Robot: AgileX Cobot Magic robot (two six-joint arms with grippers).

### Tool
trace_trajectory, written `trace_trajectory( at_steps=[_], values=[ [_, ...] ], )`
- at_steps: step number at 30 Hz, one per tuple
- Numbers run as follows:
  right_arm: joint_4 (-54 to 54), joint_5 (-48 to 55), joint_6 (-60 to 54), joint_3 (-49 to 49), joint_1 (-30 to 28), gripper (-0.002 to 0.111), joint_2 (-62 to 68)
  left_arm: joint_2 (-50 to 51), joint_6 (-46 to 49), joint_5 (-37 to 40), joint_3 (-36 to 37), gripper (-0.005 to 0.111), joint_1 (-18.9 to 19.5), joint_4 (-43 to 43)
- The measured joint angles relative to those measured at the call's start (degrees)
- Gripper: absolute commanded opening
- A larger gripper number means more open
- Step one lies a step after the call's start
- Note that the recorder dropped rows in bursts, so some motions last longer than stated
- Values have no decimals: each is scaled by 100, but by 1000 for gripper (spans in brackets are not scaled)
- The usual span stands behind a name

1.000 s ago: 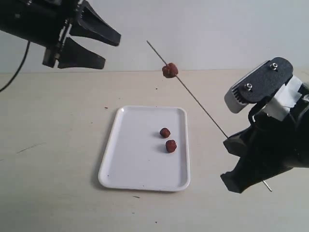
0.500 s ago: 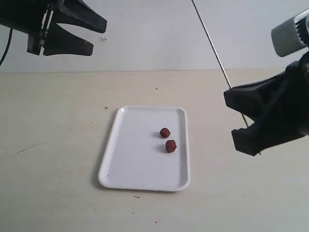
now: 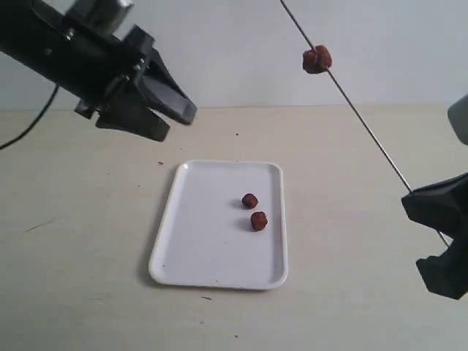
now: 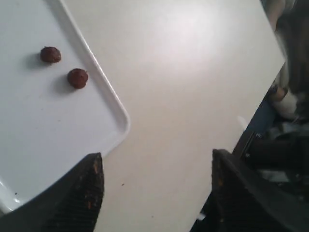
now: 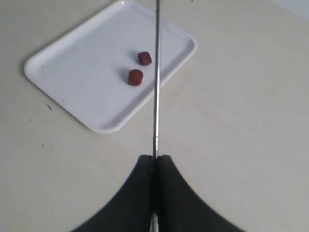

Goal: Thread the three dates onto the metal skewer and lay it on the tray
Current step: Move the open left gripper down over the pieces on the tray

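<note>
A pale table [image 3: 88,278] carries the white tray [image 3: 197,248] at its middle, lying flat where both arms can reach it. The left gripper [image 3: 179,124] hangs above the table off the tray's far left corner, jaws spread wide and holding nothing, probably poised to go down for a fruit. The right gripper [image 5: 154,162] is pinched tight on the lower end of the skewer [image 3: 358,115]. It holds the rod raised and slanting up toward the far wall, with the bare tip free, likely so that fruit can be pushed on from that end. One threaded date [image 3: 316,59] sits high on the rod, near the tip and well above the table. Two loose dates [image 3: 250,200] lie just beside each other on the tray's right half, one slightly nearer the camera [image 3: 259,220]. By my reckoning a third of the threading is done.
</note>
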Motion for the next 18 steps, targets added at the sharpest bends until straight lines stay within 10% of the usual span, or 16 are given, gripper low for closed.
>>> trace_trajectory(
  at_steps=[6, 18],
  values=[
    [-86, 640, 132, 0, 0, 0, 2, 557, 239, -566, 0, 49, -873, 1380],
    [-247, 1023, 144, 0, 0, 0, 2, 1250, 1235, -1811, 0, 61, -2269, 3610]
  ],
)
